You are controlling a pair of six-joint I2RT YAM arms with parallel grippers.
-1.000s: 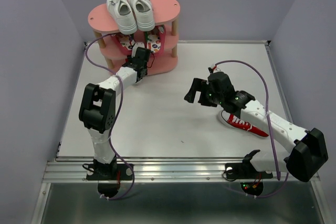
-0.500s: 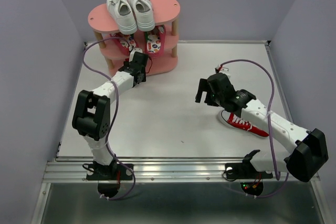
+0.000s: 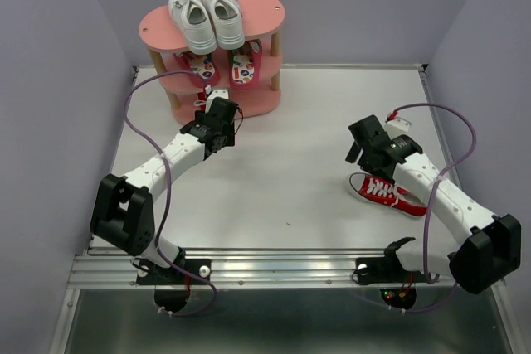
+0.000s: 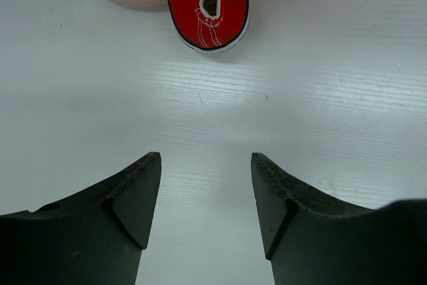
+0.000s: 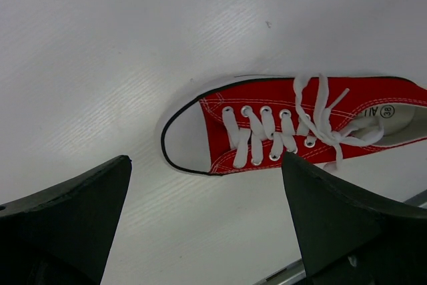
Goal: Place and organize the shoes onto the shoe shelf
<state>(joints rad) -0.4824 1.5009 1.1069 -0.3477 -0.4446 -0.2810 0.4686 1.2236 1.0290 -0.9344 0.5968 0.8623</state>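
The right fingers [image 5: 73,211] are hanging wide open over the red canvas sneaker [image 5: 293,128], toe pointing nine o'clock; best straddling its laced midfoot squarely. The left fingers [image 4: 113,211] are gaping empty.

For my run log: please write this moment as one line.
left gripper open, empty | right gripper open near red canvas sneaker on table

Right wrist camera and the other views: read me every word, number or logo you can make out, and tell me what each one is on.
"36", circled, as best it reads: on the insole of the red canvas sneaker.
"AL": beside it on the same insole; any further letters are illegible.
Flip-flops on the pink shoe shelf: footbed patterns too small to read.
Nothing else is legible.
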